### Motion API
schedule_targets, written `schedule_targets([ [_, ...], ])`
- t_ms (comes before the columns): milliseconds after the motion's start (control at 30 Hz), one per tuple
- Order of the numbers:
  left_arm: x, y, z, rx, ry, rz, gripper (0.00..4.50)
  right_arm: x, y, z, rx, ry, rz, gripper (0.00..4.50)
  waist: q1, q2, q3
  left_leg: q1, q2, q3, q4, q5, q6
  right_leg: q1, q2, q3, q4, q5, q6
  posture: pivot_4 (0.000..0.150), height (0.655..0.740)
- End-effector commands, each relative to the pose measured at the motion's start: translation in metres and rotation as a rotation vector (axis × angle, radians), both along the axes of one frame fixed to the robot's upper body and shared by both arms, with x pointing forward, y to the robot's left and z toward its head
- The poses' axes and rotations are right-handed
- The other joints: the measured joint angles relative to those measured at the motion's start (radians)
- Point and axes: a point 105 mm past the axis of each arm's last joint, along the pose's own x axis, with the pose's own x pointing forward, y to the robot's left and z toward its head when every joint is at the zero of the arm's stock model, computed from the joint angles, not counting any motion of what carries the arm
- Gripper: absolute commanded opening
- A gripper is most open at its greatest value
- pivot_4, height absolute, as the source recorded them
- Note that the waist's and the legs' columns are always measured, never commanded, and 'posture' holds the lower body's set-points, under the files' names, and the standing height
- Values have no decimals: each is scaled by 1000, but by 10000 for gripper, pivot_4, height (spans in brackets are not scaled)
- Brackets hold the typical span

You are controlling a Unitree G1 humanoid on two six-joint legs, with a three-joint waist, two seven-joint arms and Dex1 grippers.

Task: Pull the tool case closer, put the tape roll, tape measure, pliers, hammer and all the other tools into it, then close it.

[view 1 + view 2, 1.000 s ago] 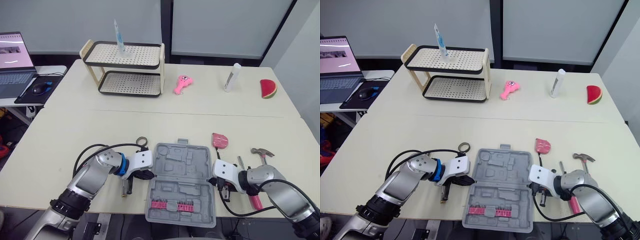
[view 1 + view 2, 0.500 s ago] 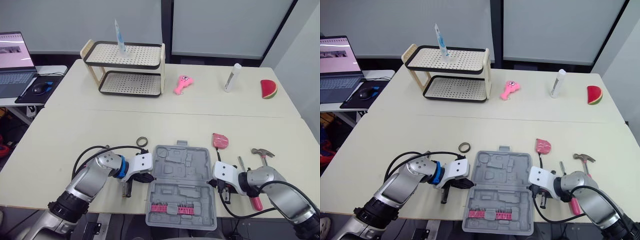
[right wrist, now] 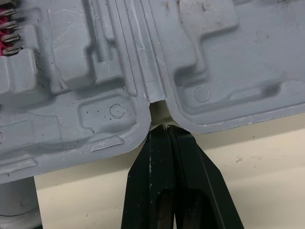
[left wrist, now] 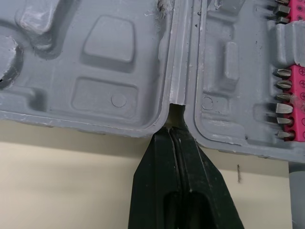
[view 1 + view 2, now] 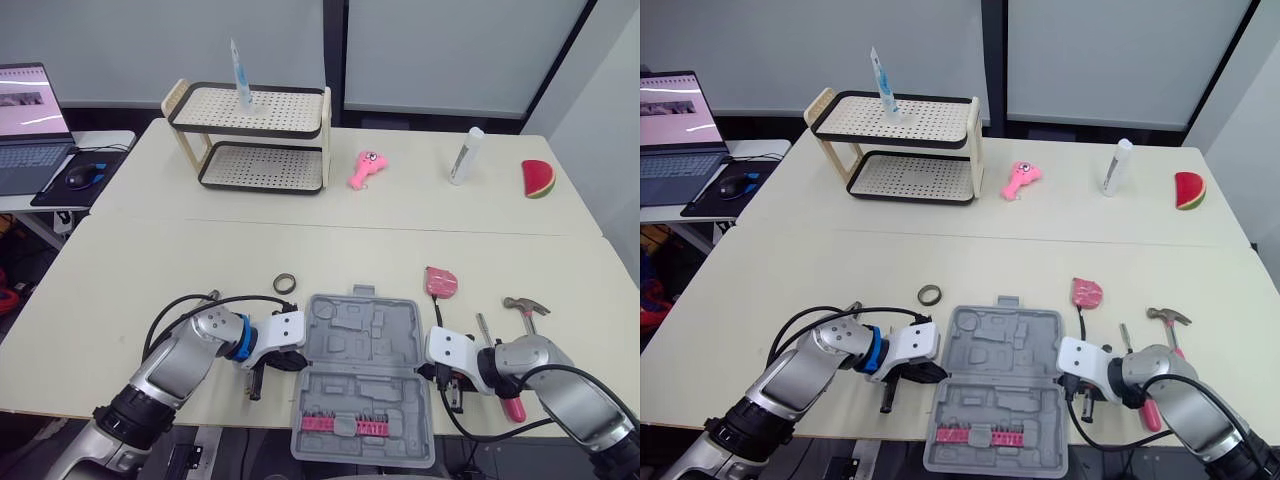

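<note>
Left wrist view: left hand (image 4: 175, 130) closed, touching tool case (image 4: 102, 47).

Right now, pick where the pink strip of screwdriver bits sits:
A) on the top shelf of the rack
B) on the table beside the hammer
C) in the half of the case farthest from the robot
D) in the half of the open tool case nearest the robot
D: the pink strip of bits lies inside the near half of the open tool case, across its middle.
</note>
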Motion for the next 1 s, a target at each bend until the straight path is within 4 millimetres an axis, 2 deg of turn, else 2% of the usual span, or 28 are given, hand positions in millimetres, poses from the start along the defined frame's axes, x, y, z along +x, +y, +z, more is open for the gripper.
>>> schedule_targets([
  [33, -6, -13, 6, -42, -9, -57, 0, -6, 12, 8, 31, -16, 63, 244, 1, 0, 0, 0, 0, 0, 0, 0, 0, 0, 0, 0, 0, 0, 0, 1500, 7350],
  [233, -2, -9, 6, -33, -20, -40, 0, -2, 9, 9, 26, -27, 40, 244, 2, 0, 0, 0, 0, 0, 0, 0, 0, 0, 0, 0, 0, 0, 0, 1500, 7350],
  [533, 9, 8, 18, -41, -43, 27, 0, 7, -14, 23, 12, -62, -49, 244, 4, 0, 0, 0, 0, 0, 0, 0, 0, 0, 0, 0, 0, 0, 0, 1500, 7350],
  [700, 13, 27, 31, -56, -68, 73, 0, 3, -26, 36, 17, -85, -92, 244, 5, 0, 0, 0, 0, 0, 0, 0, 0, 0, 0, 0, 0, 0, 0, 1500, 7350],
  [767, 16, 36, 45, -124, -98, 119, 0, 1, -32, 46, 34, -113, -103, 244, 6, 0, 0, 0, 0, 0, 0, 0, 0, 0, 0, 0, 0, 0, 0, 1500, 7350],
  [833, 24, 59, 67, -230, -176, 221, 0, 0, -47, 63, 52, -186, -143, 244, 6, 0, 0, 0, 0, 0, 0, 0, 0, 0, 0, 0, 0, 0, 0, 1500, 7350],
  [900, 30, 91, 83, -313, -251, 374, 0, -1, -65, 80, 68, -273, -201, 244, 6, 0, 0, 0, 0, -1, 0, 0, 0, 0, -1, -1, 0, 0, 0, 1500, 7350],
  [967, 32, 121, 93, -367, -333, 511, 0, -5, -82, 92, 77, -332, -254, 244, 4, 0, 0, 1, 0, -1, 0, 0, 0, 1, 0, -1, 0, 0, 0, 1500, 7350],
  [1000, 32, 128, 95, -378, -356, 544, 0, -7, -87, 94, 78, -349, -266, 244, 5, 0, 0, 2, 1, 0, 0, 0, 0, 2, 0, -1, 0, 0, 0, 1500, 7350],
])
